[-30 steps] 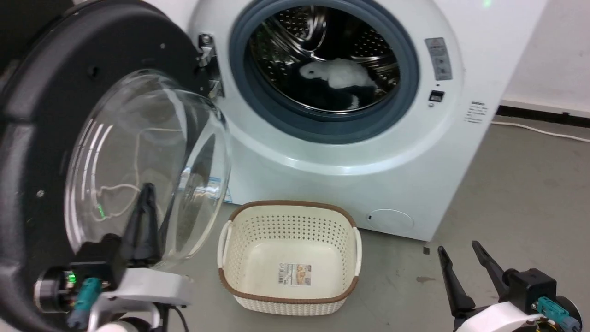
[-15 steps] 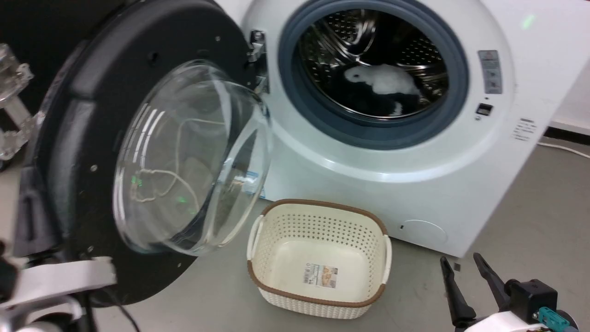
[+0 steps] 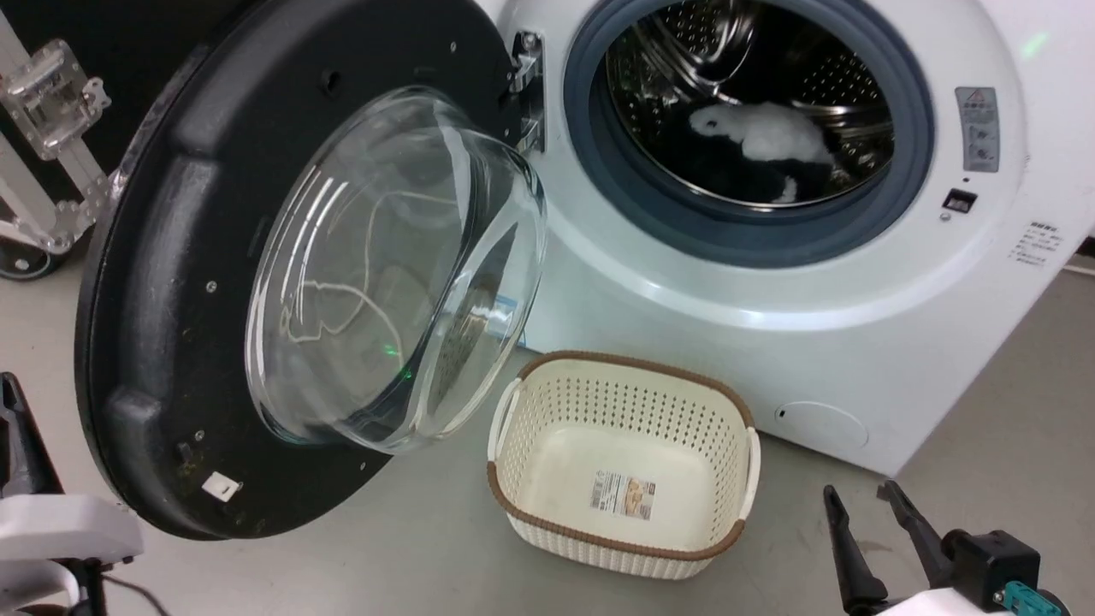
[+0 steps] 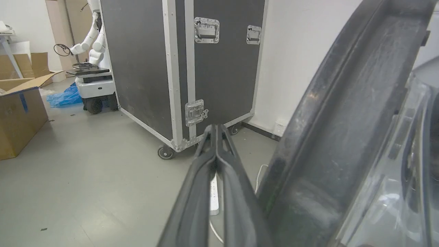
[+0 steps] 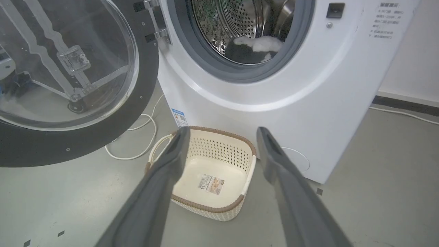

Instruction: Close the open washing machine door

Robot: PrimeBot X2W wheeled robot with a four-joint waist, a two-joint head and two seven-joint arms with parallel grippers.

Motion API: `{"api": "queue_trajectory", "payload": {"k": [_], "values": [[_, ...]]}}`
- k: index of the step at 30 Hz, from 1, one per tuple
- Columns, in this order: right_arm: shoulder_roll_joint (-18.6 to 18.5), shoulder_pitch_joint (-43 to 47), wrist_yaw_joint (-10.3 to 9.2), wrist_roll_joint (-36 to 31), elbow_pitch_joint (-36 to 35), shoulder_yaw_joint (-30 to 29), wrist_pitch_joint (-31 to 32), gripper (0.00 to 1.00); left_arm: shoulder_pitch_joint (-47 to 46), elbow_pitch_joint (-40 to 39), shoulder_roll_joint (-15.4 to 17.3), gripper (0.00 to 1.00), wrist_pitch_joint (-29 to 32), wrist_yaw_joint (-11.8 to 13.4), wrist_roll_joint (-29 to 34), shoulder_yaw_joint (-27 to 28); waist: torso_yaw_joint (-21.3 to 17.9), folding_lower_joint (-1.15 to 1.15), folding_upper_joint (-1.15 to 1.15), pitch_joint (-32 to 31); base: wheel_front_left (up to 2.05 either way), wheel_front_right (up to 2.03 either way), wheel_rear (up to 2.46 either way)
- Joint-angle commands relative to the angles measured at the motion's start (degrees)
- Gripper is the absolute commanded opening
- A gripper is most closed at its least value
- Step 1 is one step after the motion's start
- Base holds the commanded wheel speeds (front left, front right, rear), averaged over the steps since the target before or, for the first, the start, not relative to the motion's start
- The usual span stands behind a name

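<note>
"Left wrist view first: what is closest?"

"The left gripper (image 4: 215, 129), its two dark fingers pressed together with nothing between them. Just to their right rises the black rim of the washing machine door (image 4: 343, 120). I cannot tell whether they touch it."

"And a second ago?"

"In the head view that gripper stood up in front of the glass bowl window (image 3: 393, 265). Now it sits at the lower left edge, outside the door's rim. The whole head picture has shifted as well, so the camera has moved, and I cannot tell whether the door itself has swung."

"The other arm?"

"The right gripper (image 5: 223, 132) is low, fingers well apart and holding nothing, as before. Beyond it a cream perforated basket (image 5: 219, 151) stands on the floor just in front of the washing machine (image 3: 684, 325)."

"And the door?"

"It is wide open, hinged on the head view's left of the steel drum (image 3: 821, 77), with its glass bulging toward the camera. White and dark laundry (image 3: 761, 141) lies in the drum."

"Surface and room?"

"The floor (image 4: 85, 178) is smooth and grey, with a white cable (image 5: 137, 152) curling under the door. Farther off are a black flight case (image 4: 144, 68) on castors and a white wall (image 4: 291, 51). A cardboard box (image 4: 17, 113), a blue bag (image 4: 65, 97) and another white robot (image 4: 96, 87) are there too."
</note>
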Motion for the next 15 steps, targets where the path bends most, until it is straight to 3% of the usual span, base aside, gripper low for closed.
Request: {"api": "queue_trajectory", "payload": {"k": [1,2,7,15], "values": [[0.0,0.5,0.03,0.2,0.4,-0.1,-0.6,1.00,-1.2,0.9,1.1,0.00,0.4,-0.6,0.1,0.6,0.1,0.00,0.00,0.5,0.00,0.00,0.00],[0.0,0.5,0.03,0.2,0.9,-0.4,-0.9,1.00,-1.9,3.6,3.1,0.00,1.9,-1.6,0.0,0.3,0.3,0.00,0.00,1.2,0.00,0.00,0.00],[0.0,0.7,0.03,0.5,1.7,-0.8,-1.5,1.00,-2.4,6.3,6.4,0.00,5.8,-3.6,-1.9,-2.3,1.2,0.00,0.00,1.8,0.00,0.00,0.00],[0.0,0.5,0.04,1.8,3.2,-0.9,-2.5,1.00,-1.6,6.5,12.4,0.00,9.6,-4.5,-10.8,-12.7,3.4,0.00,0.00,1.9,0.00,0.00,0.00]]}}
